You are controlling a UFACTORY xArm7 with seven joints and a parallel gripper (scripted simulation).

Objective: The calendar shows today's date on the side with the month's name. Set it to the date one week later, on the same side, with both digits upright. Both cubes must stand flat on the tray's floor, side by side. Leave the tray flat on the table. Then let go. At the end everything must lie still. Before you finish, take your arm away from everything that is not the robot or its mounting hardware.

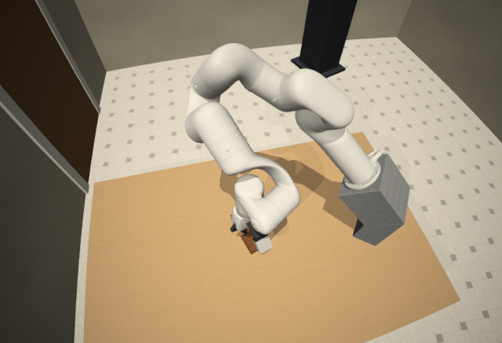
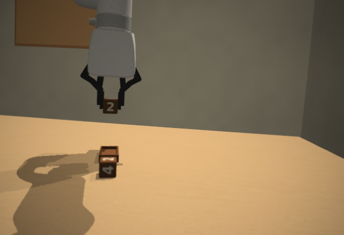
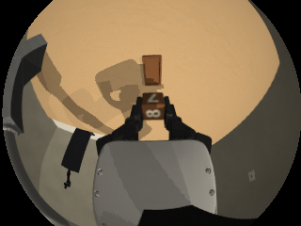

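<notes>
My gripper (image 2: 110, 106) (image 3: 152, 103) is shut on a brown cube (image 2: 110, 111) (image 3: 148, 105) and holds it well above the table. An upright white 2 faces the exterior view; a 7 and an 8 show in the wrist view. The brown tray (image 2: 100, 154) (image 3: 151, 56) lies flat on the table, with no cube in it. The other brown cube (image 2: 107, 174) rests on the table close in front of the tray in the exterior view, a 4 lying on its side on its front face. The held cube and gripper seem to hide it in the wrist view.
The wooden table top (image 1: 170, 286) (image 2: 236, 182) bears the arm's shadow around the tray. The grey arm base (image 1: 365, 205) stands at the right in the top view. A black column (image 1: 328, 19) stands on the floor behind the table.
</notes>
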